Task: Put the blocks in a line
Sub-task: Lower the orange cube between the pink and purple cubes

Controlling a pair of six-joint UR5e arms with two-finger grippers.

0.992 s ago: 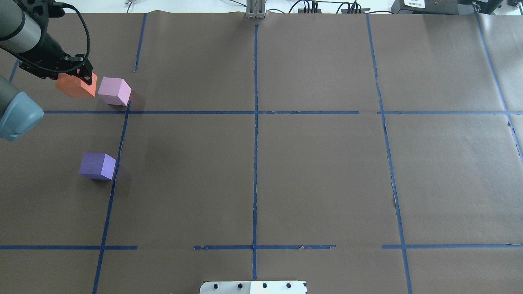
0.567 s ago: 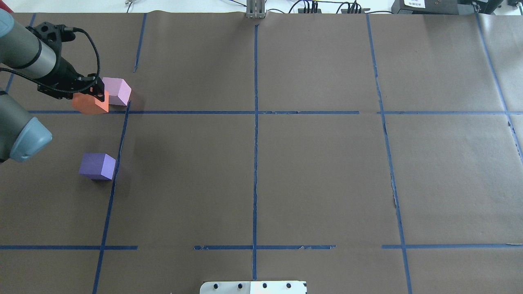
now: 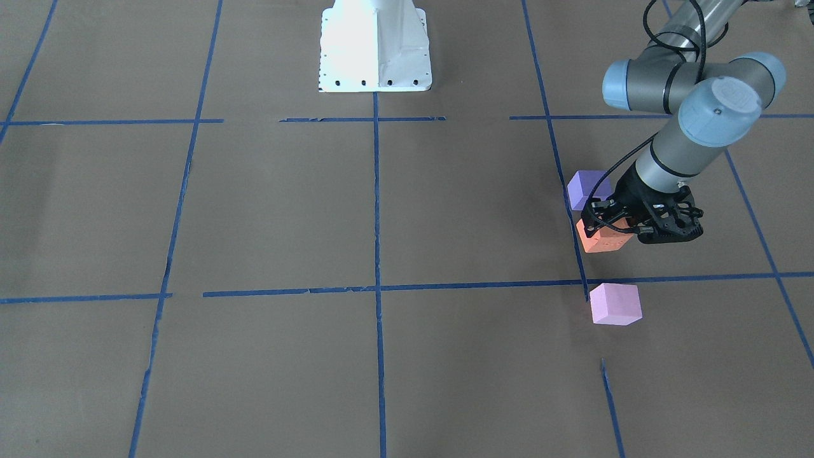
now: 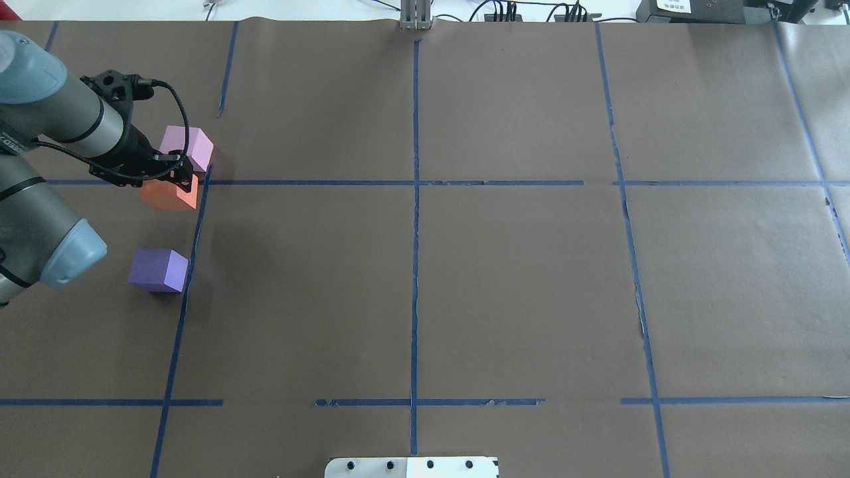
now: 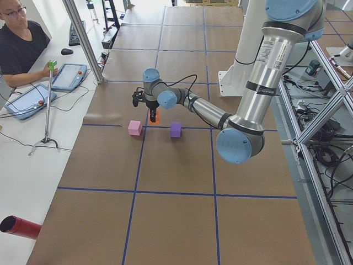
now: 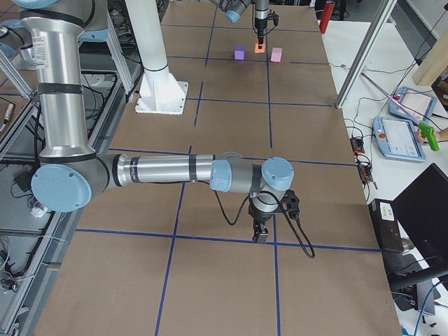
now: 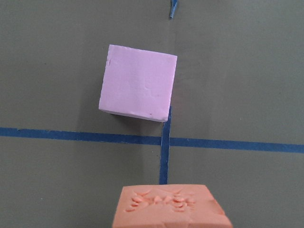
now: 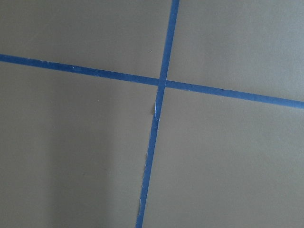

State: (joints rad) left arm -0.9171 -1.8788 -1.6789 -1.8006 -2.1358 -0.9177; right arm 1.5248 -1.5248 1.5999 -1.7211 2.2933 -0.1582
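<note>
Orange block (image 4: 165, 198), a matte foam cube with a pitted top, sits clamped in the left gripper (image 4: 180, 176) fingers, upper left of the bench (image 4: 465, 279), half hidden. Smooth pink block (image 4: 189, 147) lies above, purple block (image 4: 158, 269) below. Right gripper (image 6: 262, 234) fingers: cannot tell.

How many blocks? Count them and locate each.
3. The orange block is in the left claw, between the pink block, farther from the robot, and the purple block, nearer. None seems hidden.
</note>
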